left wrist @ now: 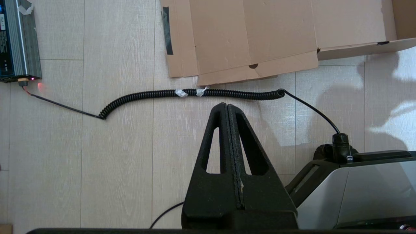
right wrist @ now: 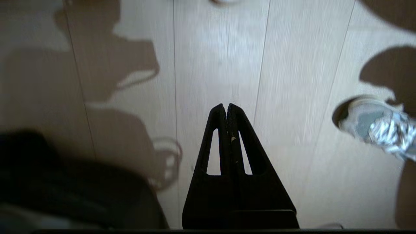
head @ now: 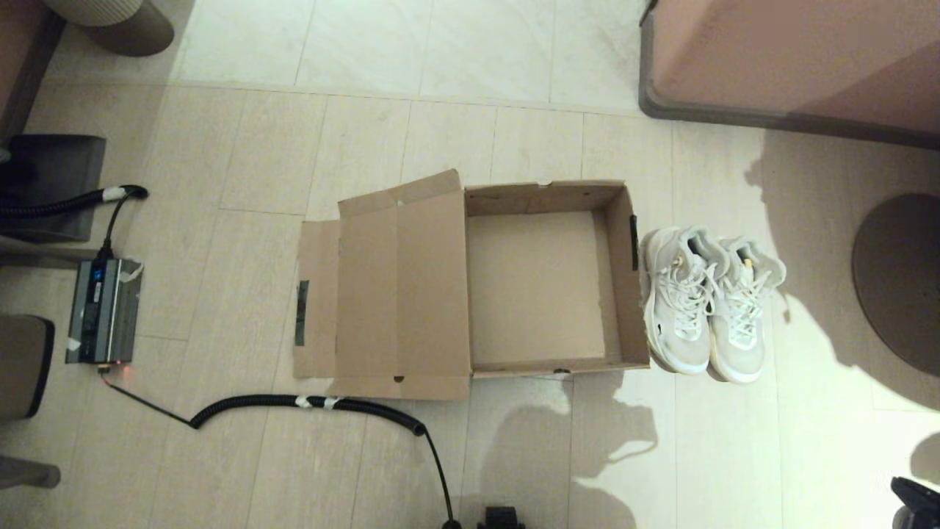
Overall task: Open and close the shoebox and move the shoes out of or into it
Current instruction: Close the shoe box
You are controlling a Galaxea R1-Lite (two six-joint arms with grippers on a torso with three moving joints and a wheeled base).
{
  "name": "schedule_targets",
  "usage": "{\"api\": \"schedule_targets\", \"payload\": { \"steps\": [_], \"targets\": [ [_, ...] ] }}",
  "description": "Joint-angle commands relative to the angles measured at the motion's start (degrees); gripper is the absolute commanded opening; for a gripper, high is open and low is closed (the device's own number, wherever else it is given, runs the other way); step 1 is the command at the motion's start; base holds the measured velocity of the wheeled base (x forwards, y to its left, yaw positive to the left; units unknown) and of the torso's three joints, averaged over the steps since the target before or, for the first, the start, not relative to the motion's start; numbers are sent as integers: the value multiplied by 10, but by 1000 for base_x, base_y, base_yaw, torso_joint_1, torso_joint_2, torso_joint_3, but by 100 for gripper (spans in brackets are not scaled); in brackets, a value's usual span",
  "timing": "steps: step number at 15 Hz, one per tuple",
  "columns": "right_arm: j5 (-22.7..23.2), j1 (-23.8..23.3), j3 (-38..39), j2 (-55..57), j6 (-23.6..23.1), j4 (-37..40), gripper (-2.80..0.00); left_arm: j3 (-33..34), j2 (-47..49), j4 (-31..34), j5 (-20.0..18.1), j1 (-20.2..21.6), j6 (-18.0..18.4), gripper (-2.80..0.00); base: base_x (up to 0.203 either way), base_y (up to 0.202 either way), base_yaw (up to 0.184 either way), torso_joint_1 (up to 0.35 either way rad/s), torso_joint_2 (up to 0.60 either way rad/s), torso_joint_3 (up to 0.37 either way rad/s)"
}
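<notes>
The shoebox (head: 540,283) sits on the floor (head: 455,132) with its lid (head: 400,290) folded fully open toward the robot's left and lying flat. The box interior holds nothing; bare cardboard shows across the bottom. The shoes (head: 709,301) stand side by side on the floor just beside the box's right wall, outside it, toes toward the robot.

A coiled black cable (head: 308,402) runs along the floor close to the near edge of the lid, leading from a grey power unit (head: 103,308) at the far left. A round dark base (head: 899,283) lies to the right of the shoes, and a pink-sided furniture piece (head: 793,59) stands beyond them.

The shoebox is plain brown cardboard with a dark tape strip (head: 301,312) on the lid's front flap. The shoes are off-white with white laces.

The left end effector (left wrist: 227,105) hangs over the floor near the cable, fingers pressed together, holding nothing. The right end effector (right wrist: 227,106) hangs over bare floor, fingers together, empty.
</notes>
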Motion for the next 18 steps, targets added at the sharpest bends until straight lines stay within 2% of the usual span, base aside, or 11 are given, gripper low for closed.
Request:
{"api": "schedule_targets", "payload": {
  "steps": [1,3,5,6,9,11,14,18],
  "targets": [
    [1,1,9,-86,-13,123,-280,4,0,0,0,0,0,-280,0,0,0,0,0,0],
    [26,2,4,-151,-26,230,-280,4,0,0,0,0,0,-280,0,0,0,0,0,0],
    [56,4,2,-179,-32,280,-280,4,0,0,0,0,1,-280,0,0,0,0,0,0],
    [56,10,2,-187,-33,280,-280,4,0,0,0,0,0,-280,0,0,0,0,0,0],
    [57,74,2,-196,-32,280,-280,4,0,0,0,0,0,-280,0,0,0,0,0,0],
    [56,94,2,-254,-31,280,-280,4,0,0,0,0,0,-280,0,0,0,0,0,0],
    [52,96,4,-369,-26,276,-280,4,0,-1,0,0,0,-280,0,0,0,0,0,0],
    [53,70,4,-520,-26,276,-280,4,0,0,0,0,-4,-280,0,0,0,0,0,0]
  ]
}}
